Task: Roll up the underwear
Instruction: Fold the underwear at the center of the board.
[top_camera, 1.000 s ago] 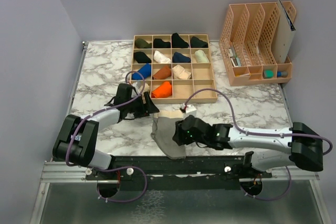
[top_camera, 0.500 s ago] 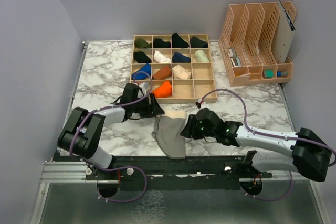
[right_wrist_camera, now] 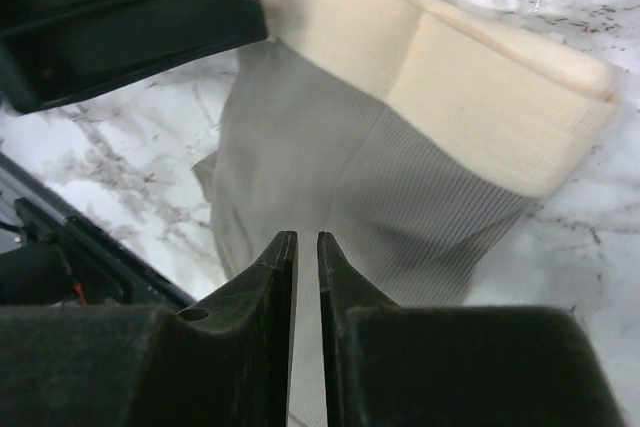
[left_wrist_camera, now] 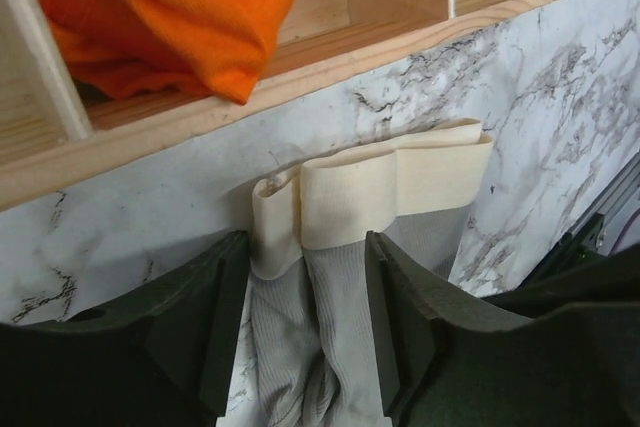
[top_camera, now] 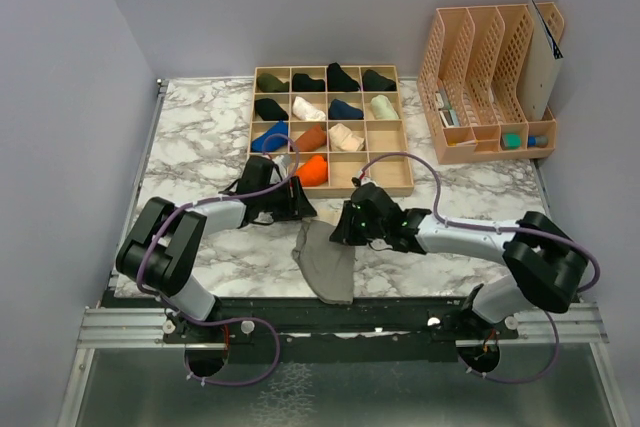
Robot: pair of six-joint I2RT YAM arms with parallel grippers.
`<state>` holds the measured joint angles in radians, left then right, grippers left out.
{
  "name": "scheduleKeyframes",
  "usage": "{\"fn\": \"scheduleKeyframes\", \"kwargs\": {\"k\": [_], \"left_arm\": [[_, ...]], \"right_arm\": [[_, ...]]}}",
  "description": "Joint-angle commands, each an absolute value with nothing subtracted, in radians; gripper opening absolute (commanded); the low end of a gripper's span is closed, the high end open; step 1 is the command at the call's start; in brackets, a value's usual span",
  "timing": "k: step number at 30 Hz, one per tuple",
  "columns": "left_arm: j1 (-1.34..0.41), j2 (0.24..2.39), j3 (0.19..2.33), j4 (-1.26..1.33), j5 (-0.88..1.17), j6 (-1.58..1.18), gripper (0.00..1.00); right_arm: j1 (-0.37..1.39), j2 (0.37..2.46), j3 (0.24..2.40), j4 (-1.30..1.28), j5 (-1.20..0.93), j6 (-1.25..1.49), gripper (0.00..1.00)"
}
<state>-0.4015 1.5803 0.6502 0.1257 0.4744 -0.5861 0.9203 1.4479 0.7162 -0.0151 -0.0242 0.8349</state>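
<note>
Marble worktop (top_camera: pixel 200 137) holds the grey underwear (top_camera: pixel 325 259) unrolled at 6 o'clock of the tray (top_camera: pixel 385 190), left gripper (left_wrist_camera: pixel 305 277) open astride its cream band (left_wrist_camera: pixel 390 187), right gripper (right_wrist_camera: pixel 305 247) nearly closed and empty; rolling looks unstarted.

Top view: bright, even, diffuse light from overhead, with no glare on the counter (top_camera: pixel 200 137). Soft, short shadows lie under both arms beside the underwear (top_camera: pixel 325 259). Focus is sharp throughout.

Left wrist view: the underwear's cream band is crisp. The left end effector (left_wrist_camera: pixel 305 247) is dim but still shows its edges and contours.

Right wrist view: the band beyond the right end effector (right_wrist_camera: pixel 306 239) is soft, and the marble past the band is blurred.
</note>
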Motion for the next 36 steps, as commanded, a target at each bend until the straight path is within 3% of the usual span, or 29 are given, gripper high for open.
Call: {"fn": "scheduleKeyframes", "kwargs": {"k": [1,8,16,26,33,36], "left_arm": [[-0.405,1.579,0.669,0.072,0.420,-0.519,0.59],[-0.438,1.628,0.746,0.002,0.429,-0.405,0.63],[-0.484,1.702,0.782,-0.020,0.437,-0.402,0.59],[-0.496,1.701,0.794,-0.037,0.400,-0.408,0.38],[-0.505,1.686,0.868,-0.104,0.385,-0.423,0.07],[-0.505,1.678,0.914,-0.172,0.328,-0.407,0.02]], "right_arm": [[0.907,1.532,0.756,0.017,-0.080,0.803,0.17],[0.904,1.621,0.787,-0.037,-0.033,0.786,0.14],[0.903,1.633,0.712,0.024,-0.025,0.842,0.13],[0.901,1.644,0.699,0.039,-0.031,0.844,0.13],[0.902,1.612,0.714,0.048,-0.074,0.813,0.14],[0.901,1.564,0.718,0.035,-0.084,0.806,0.19]]}}
